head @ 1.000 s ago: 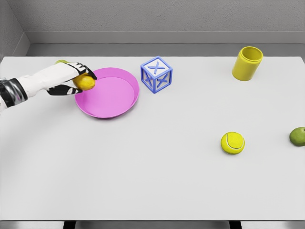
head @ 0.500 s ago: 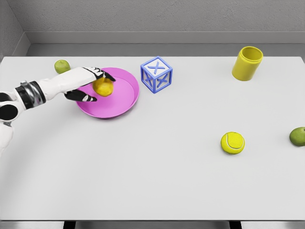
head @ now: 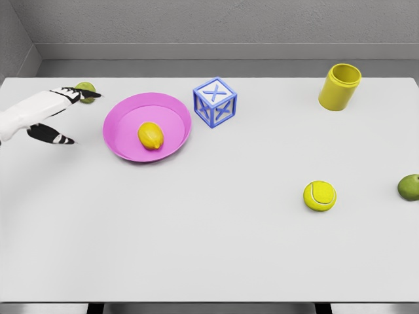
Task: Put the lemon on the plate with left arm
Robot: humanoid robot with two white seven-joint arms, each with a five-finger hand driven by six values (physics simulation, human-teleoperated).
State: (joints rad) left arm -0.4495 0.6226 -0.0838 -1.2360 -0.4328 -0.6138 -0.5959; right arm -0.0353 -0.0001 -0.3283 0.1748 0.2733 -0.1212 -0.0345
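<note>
The left hand (head: 49, 114) hovers at the table's (head: 209, 248) left edge, fingers spread and holding nothing, fingertips overlapping a green lime (head: 85, 91); just right, the lemon (head: 150, 135) lies inside the pink plate (head: 121, 118); then a blue cube (head: 215, 102), tennis ball (head: 319, 195), yellow cup (head: 340, 86), another green fruit (head: 409, 187).

The left robot hand (head: 49, 114) is glossy white — slim fingers (head: 55, 137) banded and tipped in black.
</note>
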